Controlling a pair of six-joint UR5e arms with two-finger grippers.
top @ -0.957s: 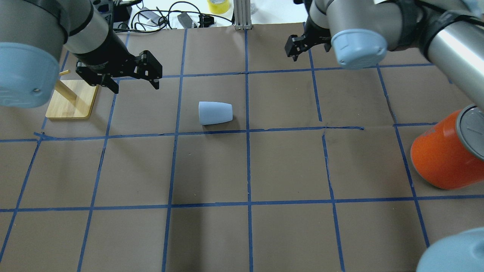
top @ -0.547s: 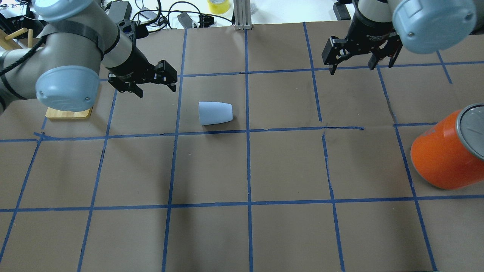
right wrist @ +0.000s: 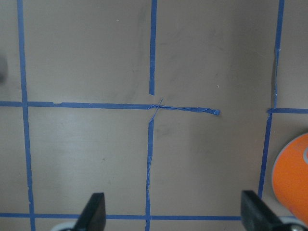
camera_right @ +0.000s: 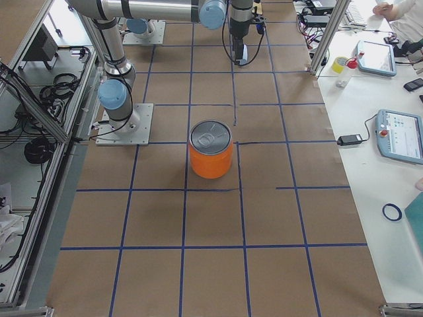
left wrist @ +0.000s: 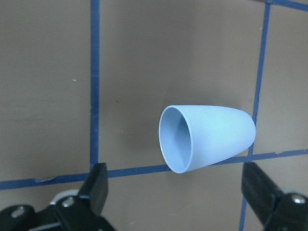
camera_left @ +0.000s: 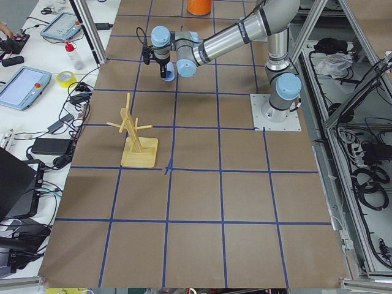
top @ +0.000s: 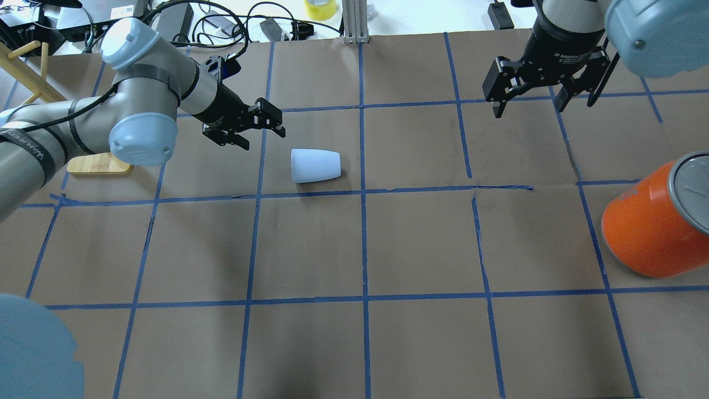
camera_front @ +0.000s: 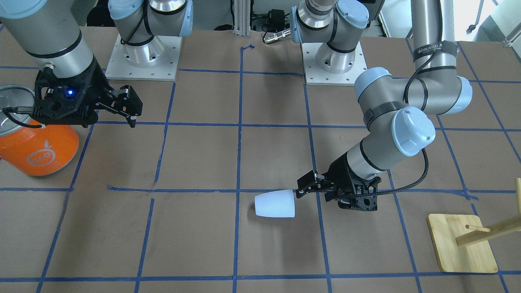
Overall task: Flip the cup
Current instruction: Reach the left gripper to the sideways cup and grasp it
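Observation:
The pale blue-white cup [top: 315, 165] lies on its side on the brown table, rim toward the robot's left. It also shows in the front view [camera_front: 275, 204] and in the left wrist view [left wrist: 207, 138], where its open mouth faces the camera. My left gripper [top: 261, 132] is open and empty, just left of the cup's rim and apart from it; in the front view it [camera_front: 304, 189] sits just right of the cup. My right gripper [top: 543, 98] is open and empty, far off at the back right; it also shows in the front view [camera_front: 131, 108].
A big orange can with a silver top [top: 658, 221] stands at the right edge. A wooden peg stand on a bamboo base [camera_front: 463, 248] is behind the left arm. Blue tape lines grid the table. Cables and a yellow tape roll [top: 319, 8] lie beyond the far edge.
My left gripper has moved right, closer to the cup's rim. My right gripper has shifted right. The cup has not moved.

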